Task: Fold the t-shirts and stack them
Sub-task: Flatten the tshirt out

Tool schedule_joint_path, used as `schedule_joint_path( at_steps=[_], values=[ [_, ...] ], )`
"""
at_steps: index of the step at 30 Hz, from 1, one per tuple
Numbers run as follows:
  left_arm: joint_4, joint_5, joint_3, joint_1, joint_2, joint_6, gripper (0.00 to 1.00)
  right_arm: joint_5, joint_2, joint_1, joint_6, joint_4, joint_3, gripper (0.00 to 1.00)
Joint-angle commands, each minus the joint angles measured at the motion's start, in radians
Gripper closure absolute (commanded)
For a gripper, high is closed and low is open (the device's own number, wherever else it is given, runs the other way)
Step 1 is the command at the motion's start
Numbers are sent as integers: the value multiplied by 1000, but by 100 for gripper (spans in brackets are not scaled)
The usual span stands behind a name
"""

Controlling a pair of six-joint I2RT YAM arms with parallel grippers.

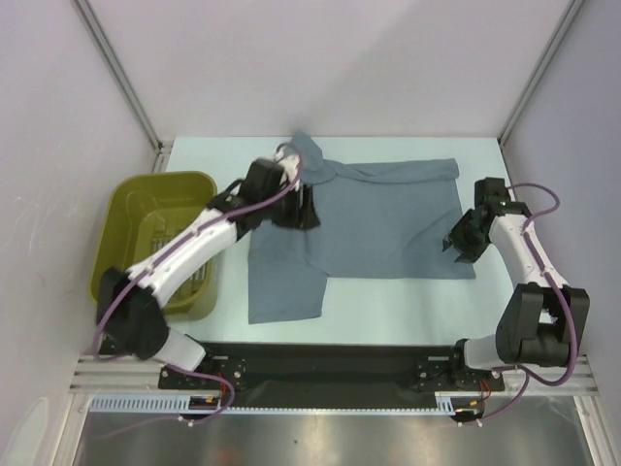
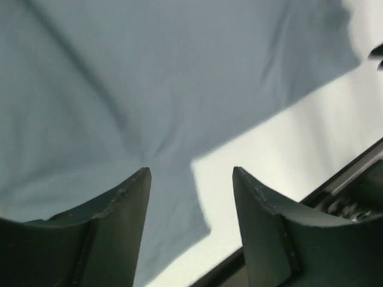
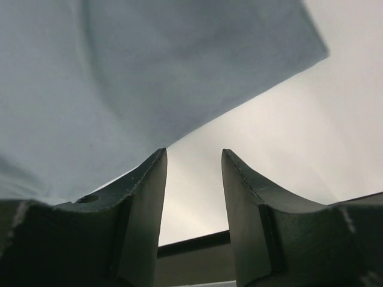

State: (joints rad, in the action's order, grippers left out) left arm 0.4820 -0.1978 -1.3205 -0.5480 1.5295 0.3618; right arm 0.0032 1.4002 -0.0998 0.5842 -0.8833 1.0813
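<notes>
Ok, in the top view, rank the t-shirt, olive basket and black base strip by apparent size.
1. t-shirt, clearly largest.
2. olive basket and black base strip: too close to rank; the left arm hides part of the basket.

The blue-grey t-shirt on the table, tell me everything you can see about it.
The t-shirt is plain slate blue-grey, soft and cotton-like, with no print showing. It lies mostly flat and lightly creased on the pale table, one sleeve pointing toward the near edge and its far-left corner bunched up. The left claw hovers open over its left part, and the right claw stands open at its right edge. Neither grips it.
</notes>
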Motion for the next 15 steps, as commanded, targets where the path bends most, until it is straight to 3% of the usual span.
schedule_joint_path(
  at_steps=[1,7,11,12,15],
  values=[
    [102,64,223,33,-203,16,38,-69,-32,26,48,98,-37,53],
    [173,156,554,25,-373,52,43,-37,-47,34,-3,58,-11,54],
    [156,140,566,2,-327,135,50,-61,-41,49,-7,59,-14,58],
    [149,132,582,2,-310,202,57,-46,-35,55,-10,72,-14,59],
    [100,101,659,-7,-292,328,55,-37,-18,52,-7,72,0,59]
  ],
)
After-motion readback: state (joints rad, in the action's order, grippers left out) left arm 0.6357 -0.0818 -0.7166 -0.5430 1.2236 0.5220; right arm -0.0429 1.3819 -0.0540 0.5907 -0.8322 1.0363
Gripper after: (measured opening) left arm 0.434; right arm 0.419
